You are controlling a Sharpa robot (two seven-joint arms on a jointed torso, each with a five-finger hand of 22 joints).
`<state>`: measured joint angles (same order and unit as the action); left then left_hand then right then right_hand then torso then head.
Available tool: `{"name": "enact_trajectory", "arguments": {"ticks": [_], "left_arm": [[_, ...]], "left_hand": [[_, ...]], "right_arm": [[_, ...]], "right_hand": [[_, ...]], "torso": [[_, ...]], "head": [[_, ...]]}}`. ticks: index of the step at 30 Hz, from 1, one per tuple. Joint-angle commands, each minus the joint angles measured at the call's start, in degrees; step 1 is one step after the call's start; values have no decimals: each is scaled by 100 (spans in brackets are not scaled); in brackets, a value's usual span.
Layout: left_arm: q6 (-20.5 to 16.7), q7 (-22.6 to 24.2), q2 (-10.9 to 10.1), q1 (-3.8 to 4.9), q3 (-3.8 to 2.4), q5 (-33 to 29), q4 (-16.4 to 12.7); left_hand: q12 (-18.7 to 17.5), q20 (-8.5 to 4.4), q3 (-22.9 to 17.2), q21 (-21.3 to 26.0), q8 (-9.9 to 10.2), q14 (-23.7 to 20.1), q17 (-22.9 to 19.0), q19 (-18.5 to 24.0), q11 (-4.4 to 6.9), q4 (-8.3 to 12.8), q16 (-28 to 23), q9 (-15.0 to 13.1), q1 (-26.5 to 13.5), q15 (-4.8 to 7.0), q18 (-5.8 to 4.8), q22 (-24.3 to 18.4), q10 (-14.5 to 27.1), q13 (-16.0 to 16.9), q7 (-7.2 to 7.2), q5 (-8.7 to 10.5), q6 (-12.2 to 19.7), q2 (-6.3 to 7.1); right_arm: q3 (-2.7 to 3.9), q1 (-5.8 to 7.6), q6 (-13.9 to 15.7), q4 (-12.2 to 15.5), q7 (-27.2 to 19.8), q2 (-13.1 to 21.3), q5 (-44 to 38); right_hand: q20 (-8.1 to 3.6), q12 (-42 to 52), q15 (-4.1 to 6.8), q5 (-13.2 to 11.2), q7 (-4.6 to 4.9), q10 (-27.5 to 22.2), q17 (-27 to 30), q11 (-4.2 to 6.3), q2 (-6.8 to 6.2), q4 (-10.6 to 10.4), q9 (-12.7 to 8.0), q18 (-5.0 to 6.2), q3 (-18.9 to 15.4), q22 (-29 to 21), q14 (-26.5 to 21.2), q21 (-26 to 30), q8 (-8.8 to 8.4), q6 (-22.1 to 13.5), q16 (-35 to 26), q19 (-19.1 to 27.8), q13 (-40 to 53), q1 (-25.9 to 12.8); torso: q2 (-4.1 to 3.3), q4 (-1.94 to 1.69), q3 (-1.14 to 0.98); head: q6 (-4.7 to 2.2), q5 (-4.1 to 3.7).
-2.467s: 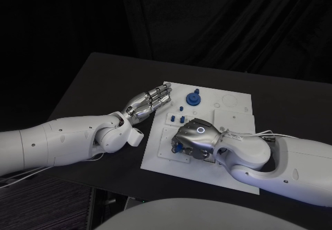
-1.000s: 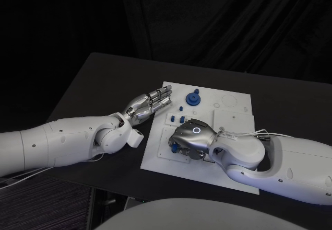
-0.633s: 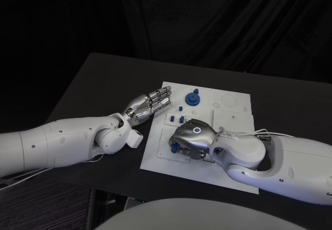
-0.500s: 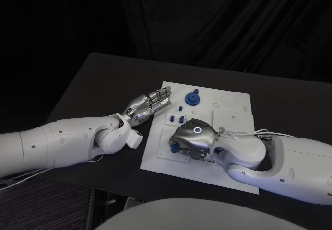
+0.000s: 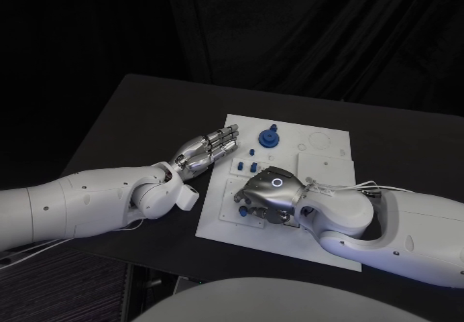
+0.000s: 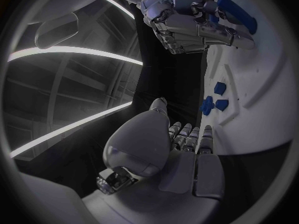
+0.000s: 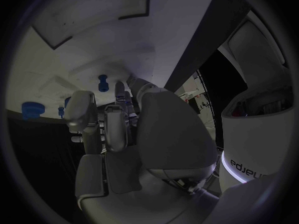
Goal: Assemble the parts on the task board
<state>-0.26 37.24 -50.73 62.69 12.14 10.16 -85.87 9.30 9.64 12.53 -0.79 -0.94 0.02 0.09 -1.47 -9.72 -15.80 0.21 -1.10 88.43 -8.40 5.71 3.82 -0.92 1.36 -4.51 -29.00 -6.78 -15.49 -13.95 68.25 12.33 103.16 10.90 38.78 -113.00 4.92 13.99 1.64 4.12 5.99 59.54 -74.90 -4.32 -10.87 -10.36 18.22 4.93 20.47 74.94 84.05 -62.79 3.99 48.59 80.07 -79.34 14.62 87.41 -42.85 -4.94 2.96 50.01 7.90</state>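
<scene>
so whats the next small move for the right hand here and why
Probably lift the right hand a little off the white board. It hangs low over the board's near-left section with fingers curled down, and the head view cannot show what they hold. The left hand waits open at the board's left edge.

White task board (image 5: 319, 231) flat mid-table, small blue parts (image 5: 269, 138) upright near its far-left corner

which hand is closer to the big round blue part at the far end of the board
Left. The left hand lies open beside the board's edge, close to the round blue part. The right hand works farther down the task board.
</scene>
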Motion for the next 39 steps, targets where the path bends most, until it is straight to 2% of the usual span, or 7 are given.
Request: {"name": "enact_trajectory", "arguments": {"ticks": [1, 8, 14, 17, 29, 36, 39], "left_arm": [[48, 48, -3, -15, -5, 4, -22], [51, 41, -9, -27, -5, 4, -23], [51, 47, -16, -35, -5, 4, -24], [51, 49, -21, -39, -5, 4, -22], [52, 48, -17, -50, -5, 4, -15], [56, 49, -14, -53, -5, 4, -16], [60, 48, -13, -54, -5, 4, -19]], "left_hand": [[-19, 55, -36, -31, -28, -2, -9, -1, -39, -12, -21, -4, 50, -48, -38, 4, 5, 1, -30, -26, 1, -12], [-15, 58, -43, -32, -28, -2, -9, -3, -41, -9, -21, -4, 59, -49, -36, 7, 5, 2, -29, -36, 1, -12], [-15, 60, -46, -32, -28, -2, -9, -2, -42, -8, -21, -4, 61, -50, -36, 6, 5, 2, -29, -39, 1, -12], [-15, 60, -46, -32, -28, -2, -9, -2, -42, -8, -21, -4, 61, -50, -36, 6, 5, 2, -29, -39, 1, -12], [-12, 62, -51, -32, -28, -2, -9, -3, -43, -6, -21, -4, 67, -51, -34, 6, 5, 2, -30, -43, 0, -12], [-13, 64, -55, -32, -28, -2, -9, -3, -44, -4, -21, -4, 72, -52, -33, 6, 5, 2, -32, -42, 0, -11], [-13, 64, -55, -32, -28, -2, -9, -3, -44, -4, -21, -4, 72, -52, -33, 6, 5, 2, -32, -42, 0, -11]], "right_arm": [[-16, -18, -56, -3, 99, 18, -38], [-16, -18, 10, 11, 94, 46, -38], [-16, -17, 255, 104, 39, 155, 19], [-15, -15, 472, 193, -43, 235, 113], [-13, -8, 893, 401, -262, 367, 489], [-14, -8, 1078, 351, -244, 297, 542], [-14, -9, 1007, 324, -200, 258, 549]], "right_hand": [[6, 55, -55, -44, -1, -60, -315, -3, -54, -19, -10, 34, -24, 801, 131, 17, -21, -34, -21, 28, 21, -36], [11, 67, -62, -54, -2, -87, -302, -7, -58, -28, -18, 36, -36, 797, 125, 33, -19, -49, -32, 33, 32, -45], [67, 142, -130, -93, 8, -483, -237, -87, -95, -103, -59, 64, -160, 758, 75, 213, 16, -66, -93, 109, 123, -105], [104, 234, -164, -124, 121, -777, -231, -125, -159, -196, -83, 72, -338, 744, 57, 287, 31, -59, -98, 143, 201, -237], [125, 854, -194, -139, 240, -1240, -191, -127, -255, -621, -138, 108, -1097, 694, -24, 539, 39, -43, -127, 284, 656, -696], [177, 1221, -259, -136, 261, -1465, -234, -142, -189, -636, -130, 109, -1279, 691, -26, 570, 104, 77, -77, 308, 916, -865], [206, 1494, -275, 25, 218, -1592, -235, -133, -23, -606, -45, 123, -1129, 688, -28, 579, 287, 376, -61, 298, 1058, -681]], "torso": [[3, -3, 0], [4, -4, 3], [3, -9, 5], [4, -10, 6], [15, -3, 11], [23, -17, 15], [14, -13, 11]], "head": [[-1, -5], [-1, -10], [-1, -35], [-1, -30], [-1, -27], [-1, -40], [-1, -32]]}}
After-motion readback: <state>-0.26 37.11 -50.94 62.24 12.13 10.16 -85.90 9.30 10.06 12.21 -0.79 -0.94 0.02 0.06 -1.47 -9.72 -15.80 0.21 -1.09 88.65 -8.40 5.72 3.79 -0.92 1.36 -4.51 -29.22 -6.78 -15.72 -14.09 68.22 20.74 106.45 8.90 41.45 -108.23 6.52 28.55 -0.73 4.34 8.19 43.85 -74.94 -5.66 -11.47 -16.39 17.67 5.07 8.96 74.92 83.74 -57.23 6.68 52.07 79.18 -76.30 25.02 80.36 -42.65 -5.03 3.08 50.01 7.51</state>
